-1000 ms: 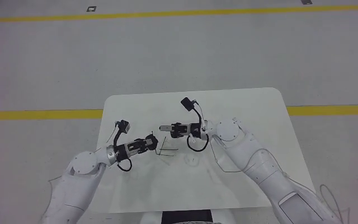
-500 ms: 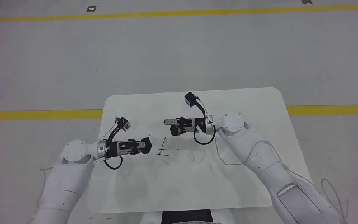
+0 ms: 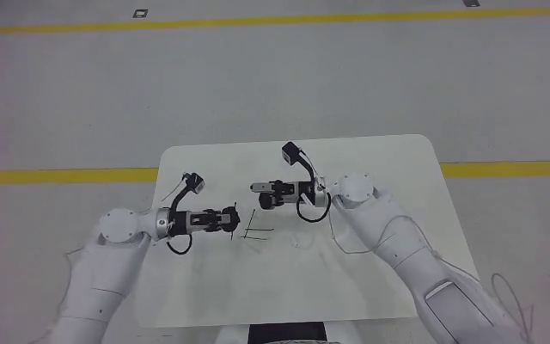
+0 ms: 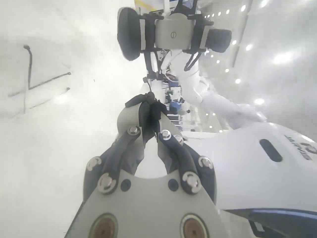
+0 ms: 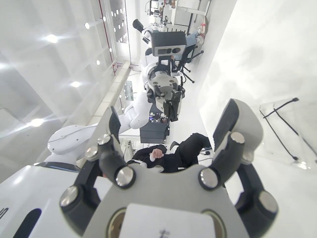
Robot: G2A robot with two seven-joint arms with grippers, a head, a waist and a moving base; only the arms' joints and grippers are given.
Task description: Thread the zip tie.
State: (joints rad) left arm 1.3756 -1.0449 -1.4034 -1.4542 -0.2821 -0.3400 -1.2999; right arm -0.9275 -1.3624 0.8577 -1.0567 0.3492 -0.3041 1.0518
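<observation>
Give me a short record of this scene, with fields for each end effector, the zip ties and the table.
left end effector: shut on a black zip tie, raised off the table
right end effector: open, holding nothing, pointed toward the left one
loose zip ties: lying crossed on the table between the two arms, touched by neither
table: white, rounded corners
threading: no closed loop to be seen

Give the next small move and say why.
Probably bring the right claw closer to the zip tie pinched in the left claw: the right claw is open and empty, apart from it, so it cannot yet take the tie's free end.
</observation>
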